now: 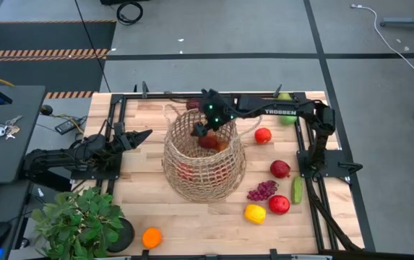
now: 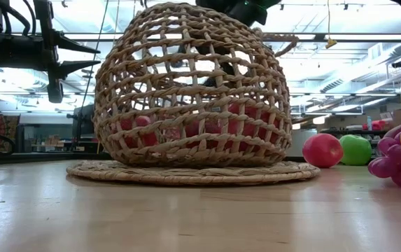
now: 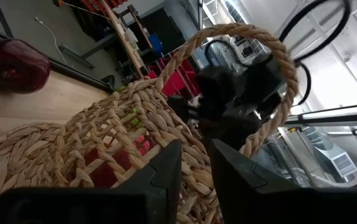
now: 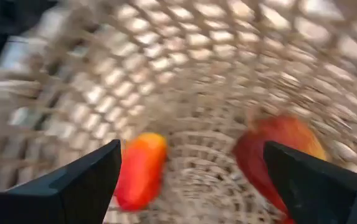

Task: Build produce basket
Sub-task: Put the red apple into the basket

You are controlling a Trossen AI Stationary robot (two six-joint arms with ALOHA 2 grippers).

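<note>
The wooden table (image 1: 192, 217) is carrying everything, and the basket (image 1: 203, 170) is sitting near its middle, its open mouth facing up; in the low view it is resting on a flat woven mat (image 2: 193, 173). Red produce is lying inside the basket, showing through the weave (image 2: 245, 129), and the right wrist view is looking down onto two red-orange pieces (image 4: 139, 169) on the basket floor.

The right arm is reaching across from the basket's right, and the right gripper (image 1: 205, 132) is hanging over the basket's mouth with its fingers spread wide, nothing between them. The left arm is waiting well to the left of the basket; the left gripper (image 1: 143, 136) is pointing toward the basket with its fingers partly open, holding nothing.

To the left of the basket, at the table's front corner, a potted plant (image 1: 76, 224) is standing, with an orange (image 1: 151, 237) just beside it. To the right of the basket are lying a red apple (image 1: 263, 135), a dark red apple (image 1: 279, 169), purple grapes (image 1: 262, 191), a cucumber (image 1: 297, 190), another red apple (image 1: 279, 204) and a yellow bell pepper. A green fruit (image 1: 286, 118) is partly showing behind the right arm.
</note>
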